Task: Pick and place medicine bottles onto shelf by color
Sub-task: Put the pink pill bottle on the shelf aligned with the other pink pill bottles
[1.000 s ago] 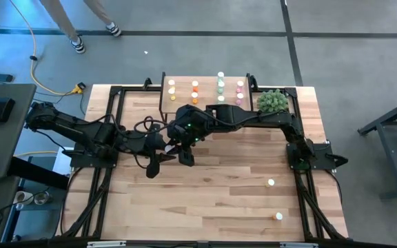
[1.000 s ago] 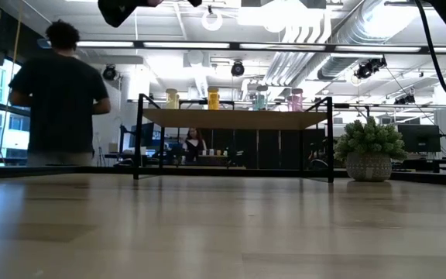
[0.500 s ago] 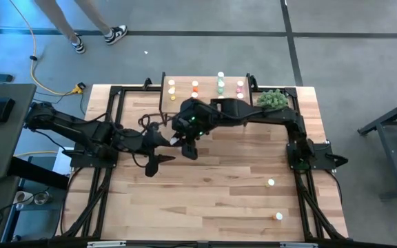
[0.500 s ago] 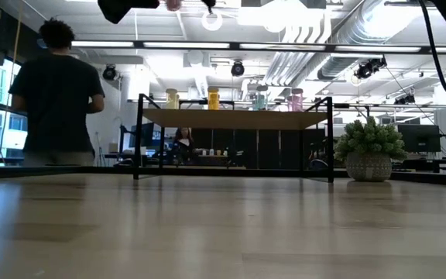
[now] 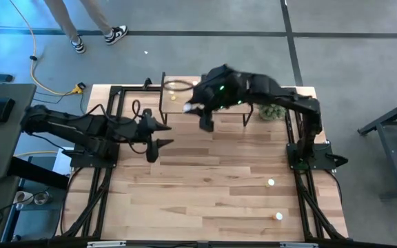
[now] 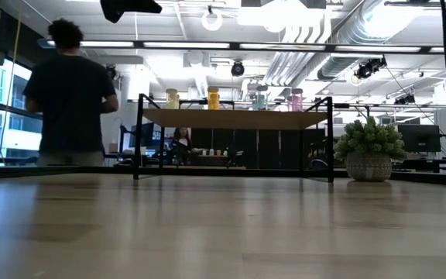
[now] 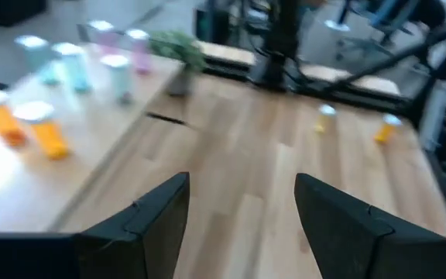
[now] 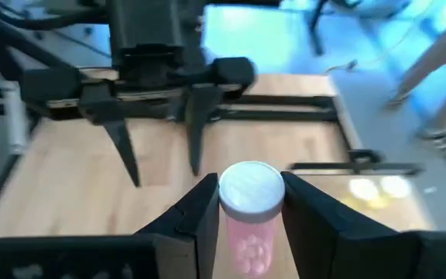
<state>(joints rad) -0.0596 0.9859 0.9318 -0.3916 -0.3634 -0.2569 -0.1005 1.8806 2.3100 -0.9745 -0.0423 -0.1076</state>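
My right gripper (image 8: 250, 221) is shut on a pink medicine bottle (image 8: 249, 203) with a white cap. It hangs high over the near edge of the shelf (image 5: 176, 87), and its arm hides most of the shelf from above. In the low view the shelf (image 6: 235, 118) carries yellow (image 6: 173, 98), orange (image 6: 213, 98), green (image 6: 259, 99) and pink bottles (image 6: 296, 99), all upright. My left gripper (image 5: 158, 136) stands open with nothing in it, left of the table's middle. Two more bottles (image 5: 271, 183) (image 5: 279, 216) stand on the table near the right. My right gripper pinches the pink bottle by its sides (image 8: 248, 244), just below the white cap, between its two fingers (image 8: 204, 213). The cap end faces the wrist camera. The bottle is lifted clear of the table and the shelf.
A green plant ball (image 5: 274, 110) in a pot (image 6: 368, 167) stands just right of the shelf. A black frame runs along the table's sides (image 5: 105, 172). A person (image 6: 68, 101) stands beyond the table's far left. Bare wood (image 5: 205, 186) lies between the arms and the near edge.
The two grippers met over the table's middle and have parted. My right gripper has gone up and toward the far edge with the pink bottle, and now hangs over the shelf. My left gripper has moved a little toward the far edge.
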